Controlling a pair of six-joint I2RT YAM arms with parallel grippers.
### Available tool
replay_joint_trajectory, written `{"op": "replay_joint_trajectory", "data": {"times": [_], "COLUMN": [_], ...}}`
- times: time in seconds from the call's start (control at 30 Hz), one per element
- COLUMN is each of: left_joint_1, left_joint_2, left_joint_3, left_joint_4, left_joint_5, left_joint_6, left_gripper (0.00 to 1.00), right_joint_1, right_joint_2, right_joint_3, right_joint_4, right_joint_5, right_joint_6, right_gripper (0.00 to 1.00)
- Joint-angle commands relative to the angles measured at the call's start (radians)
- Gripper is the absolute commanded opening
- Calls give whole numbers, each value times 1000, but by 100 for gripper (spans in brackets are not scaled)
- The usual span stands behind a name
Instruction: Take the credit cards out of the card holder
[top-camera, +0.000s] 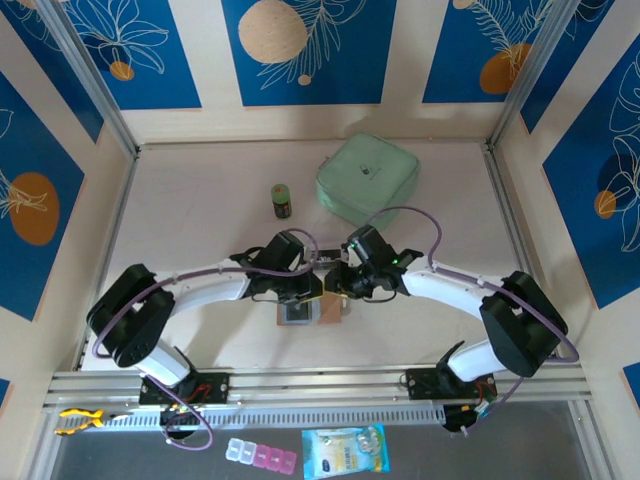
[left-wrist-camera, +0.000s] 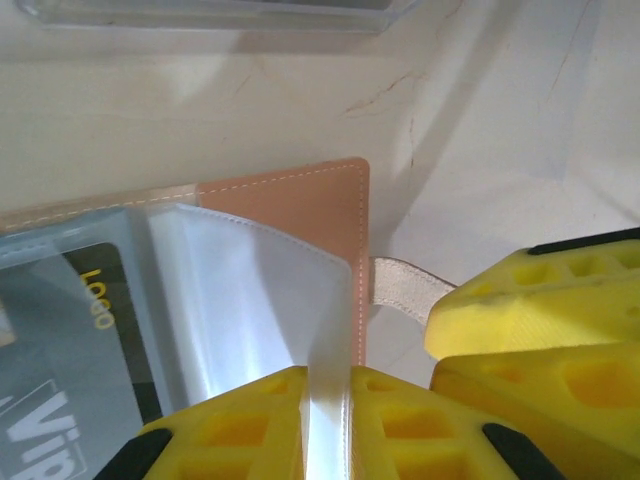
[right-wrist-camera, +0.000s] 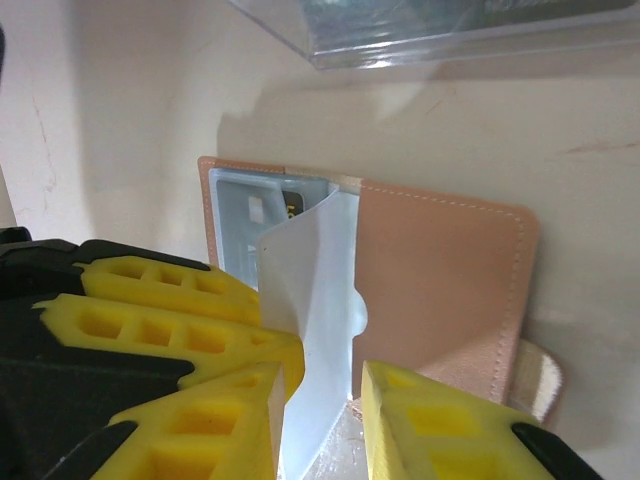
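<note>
Card holder is lying open and flat on the desk, toward 6 o'clock from the desk's middle, between the two arms. In the left wrist view a dark card with yellow lettering is sitting inside a grey see-through pocket on the holder's 9 o'clock side. The snap tab is sticking out at 3 o'clock. One clear pocket leaf is standing up off the holder.

Left fingers are clamping the near edge of that raised leaf. The card is lying just beside them at 9 o'clock, untouched. Right fingers are standing a little apart with the leaf showing in the gap. I cannot tell whether they are pinching it or only hovering beside it. From these fingers the card is lying at 11 o'clock, behind the leaf.

Step in hand, as I judge it: the leaves are being spread to expose a card. No card is out yet, so the task looks to be at an early stage.

Next move is calling for one set of fingers to be pinning the leaf or the holder. The other must be catching the thin card's free edge and sliding it along the pocket toward its mouth. Likely trouble: a slick card with little edge to grip, and the light holder lifting along with it.

Further out, a clear plastic box is lying at 12 o'clock from the holder. A mint-green case is sitting beyond it, and a small green jar at 11 o'clock.
</note>
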Motion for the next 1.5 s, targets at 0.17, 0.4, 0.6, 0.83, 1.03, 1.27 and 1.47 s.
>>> {"op": "replay_joint_trajectory", "data": {"times": [0.17, 0.4, 0.6, 0.83, 1.03, 1.27, 1.47], "left_joint_1": [-49, -69, -69, -56, -41, 0, 43], "left_joint_2": [67, 126, 125, 65, 22, -53, -121], "left_joint_3": [99, 158, 153, 72, 18, -66, -131], "left_joint_4": [-49, -46, -27, 32, 49, 81, 76], "left_joint_5": [-25, -13, -3, 12, 5, -3, 4], "left_joint_6": [-6, 4, 21, 19, 29, 34, 48], "left_gripper": [20, 20, 20, 20, 20, 19, 19], "right_joint_1": [-31, -42, -42, -13, 23, 89, 136], "right_joint_2": [-68, -128, -143, -93, -14, 59, 119], "right_joint_3": [-29, -39, -20, 18, 91, 146, 193], "right_joint_4": [-54, -107, -151, -142, -175, -191, -194], "right_joint_5": [-23, -20, -3, 28, 39, 62, 80], "right_joint_6": [-56, -60, -65, -38, -43, -15, 9], "right_gripper": [29, 29, 29, 29, 28, 28, 28]}}
